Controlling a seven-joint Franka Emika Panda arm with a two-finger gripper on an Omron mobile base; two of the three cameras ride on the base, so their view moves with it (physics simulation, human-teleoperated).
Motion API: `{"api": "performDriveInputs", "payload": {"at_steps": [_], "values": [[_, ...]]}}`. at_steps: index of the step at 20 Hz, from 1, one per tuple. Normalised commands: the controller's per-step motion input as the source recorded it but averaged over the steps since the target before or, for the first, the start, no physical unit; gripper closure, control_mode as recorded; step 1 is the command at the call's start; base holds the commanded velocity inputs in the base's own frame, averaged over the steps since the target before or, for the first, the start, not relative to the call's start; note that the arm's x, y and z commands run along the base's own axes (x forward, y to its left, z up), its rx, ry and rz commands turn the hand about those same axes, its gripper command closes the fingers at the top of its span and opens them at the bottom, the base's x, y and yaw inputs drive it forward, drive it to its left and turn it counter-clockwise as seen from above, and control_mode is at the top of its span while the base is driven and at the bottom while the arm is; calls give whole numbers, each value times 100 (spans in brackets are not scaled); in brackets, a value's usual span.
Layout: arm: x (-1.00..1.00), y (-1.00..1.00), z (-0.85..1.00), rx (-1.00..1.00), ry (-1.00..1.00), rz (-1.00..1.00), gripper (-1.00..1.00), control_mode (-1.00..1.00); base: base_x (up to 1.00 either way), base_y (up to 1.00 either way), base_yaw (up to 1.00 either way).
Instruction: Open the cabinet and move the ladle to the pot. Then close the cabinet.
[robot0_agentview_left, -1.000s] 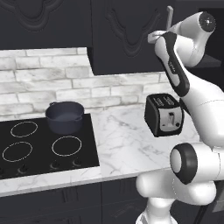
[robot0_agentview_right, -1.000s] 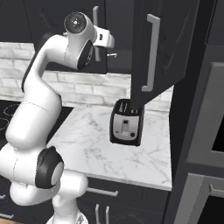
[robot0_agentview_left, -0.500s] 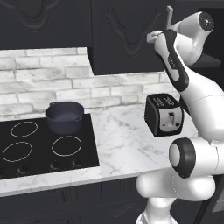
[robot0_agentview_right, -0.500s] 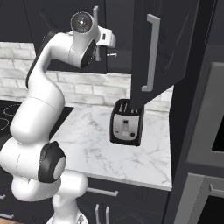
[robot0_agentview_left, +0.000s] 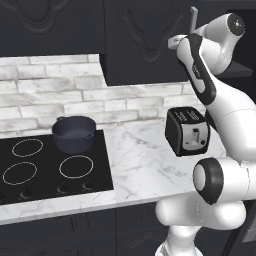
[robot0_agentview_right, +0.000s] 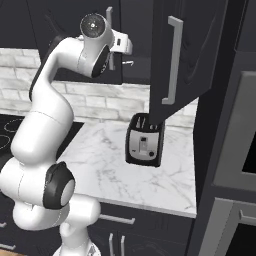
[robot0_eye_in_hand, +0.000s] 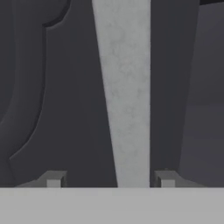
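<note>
- The cabinet (robot0_agentview_right: 185, 55) hangs above the table (robot0_agentview_left: 145, 165); its right door stands swung open, its left door is shut.
- The pot (robot0_agentview_left: 74, 133) sits on the black cooktop (robot0_agentview_left: 30, 170), well left of and below the cabinet.
- The toaster (robot0_agentview_right: 145, 140) stands on the table under the cabinet's open door.
- The hand (robot0_eye_in_hand: 107, 181) is up at the cabinet's left door, fingers spread either side of its silver bar handle (robot0_eye_in_hand: 124, 92), not yet clamped.
</note>
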Motion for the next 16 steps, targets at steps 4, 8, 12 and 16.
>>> {"api": "performDriveInputs", "payload": {"at_steps": [4,8,12,16], "values": [[0,0,-3,0,0,0,100,-100,0,0,0],[0,0,-6,0,0,0,100,-100,0,0,0],[1,-1,-5,0,0,0,100,-100,0,0,0],[0,-24,-4,0,0,0,100,-100,0,0,0]]}}
